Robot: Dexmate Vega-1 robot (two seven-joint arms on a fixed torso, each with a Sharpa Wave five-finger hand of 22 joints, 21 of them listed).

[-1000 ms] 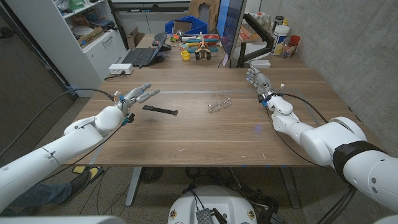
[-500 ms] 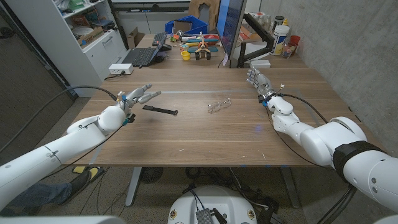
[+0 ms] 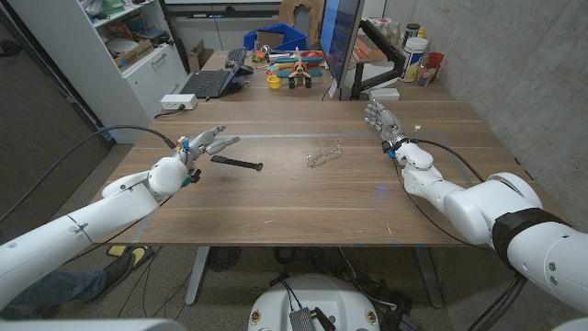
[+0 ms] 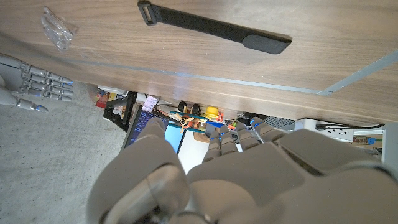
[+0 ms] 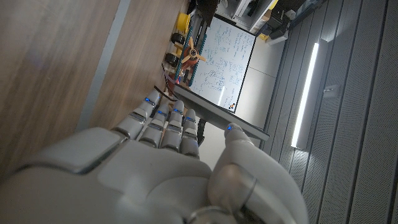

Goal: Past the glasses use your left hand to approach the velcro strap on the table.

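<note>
your left hand [image 3: 204,144] hovers over the surface [image 3: 303,198] near its left side, fingers apart and reaching forward, holding nothing. in the left wrist view the palm side of the hand [image 4: 249,180] covers the lower part of the picture, and the fingertips show against the clutter behind; you cannot tell from there how high they sit above the wood.

the velcro strap [image 3: 236,163] lies flat just beside those fingers, toward the middle of the surface, not touched. it is a thin black band, matte and fabric-like; the left wrist view shows it [image 4: 211,27] with a small loop or buckle at 1 end and a wider rounded tab at the other.

the glasses [image 3: 323,154] sit further toward the middle, well apart from the strap. the frame is thin and clear, hard to make out against the wood grain; in the left wrist view the whole clear pair shows near the upper left corner.

your right hand [image 3: 384,121] hovers edge-down above the right side of the surface, fingers straight and close together, empty. its wrist view shows the smooth grey palm side and blue-marked fingers.

the surface is brown wood with long plank grain.
</note>
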